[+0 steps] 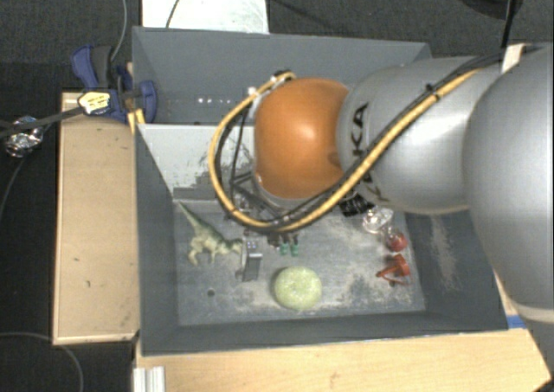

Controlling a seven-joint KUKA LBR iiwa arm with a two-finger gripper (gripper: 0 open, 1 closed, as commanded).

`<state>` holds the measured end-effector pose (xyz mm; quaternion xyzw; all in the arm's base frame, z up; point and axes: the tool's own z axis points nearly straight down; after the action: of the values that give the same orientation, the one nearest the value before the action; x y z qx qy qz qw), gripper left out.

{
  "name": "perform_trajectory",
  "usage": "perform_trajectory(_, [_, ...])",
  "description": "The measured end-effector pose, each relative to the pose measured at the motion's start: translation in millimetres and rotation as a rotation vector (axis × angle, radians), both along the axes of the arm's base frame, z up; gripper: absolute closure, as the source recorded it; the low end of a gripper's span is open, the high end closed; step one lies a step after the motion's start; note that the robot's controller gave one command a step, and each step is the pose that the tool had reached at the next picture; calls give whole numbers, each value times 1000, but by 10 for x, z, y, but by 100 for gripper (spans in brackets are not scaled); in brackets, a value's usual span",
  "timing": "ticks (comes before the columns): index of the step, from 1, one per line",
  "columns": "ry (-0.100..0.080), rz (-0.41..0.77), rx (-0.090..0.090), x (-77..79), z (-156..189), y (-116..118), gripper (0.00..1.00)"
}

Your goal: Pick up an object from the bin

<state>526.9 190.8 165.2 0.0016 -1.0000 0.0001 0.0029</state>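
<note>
My gripper (253,262) hangs low over the bin floor, left of centre, mostly hidden under the arm's orange cover. A pale green toy dinosaur (208,246) lies just to its left, close to it but apart. A round, pale green spongy ball (298,286) rests just to its right and nearer the front wall. A small dark green bit (288,247) shows right under the gripper's body. I cannot tell whether that bit is a loose thing or is held.
A red toy figure (396,269) and a clear glassy piece (376,221) lie at the right side of the bin floor. The arm and its cables cover the middle and back right of the bin.
</note>
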Motion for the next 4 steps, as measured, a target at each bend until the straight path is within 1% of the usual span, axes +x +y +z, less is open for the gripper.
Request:
perform_trajectory(1, [-8, -5, 2, 19, 47, -10, 0])
perform_trajectory(2, [-13, -17, 5, 245, -360, -135, 0])
perform_trajectory(3, [-4, 108, 1, 335, -739, -197, 0])
perform_trajectory(4, [-17, 231, 6, 426, -884, -88, 100])
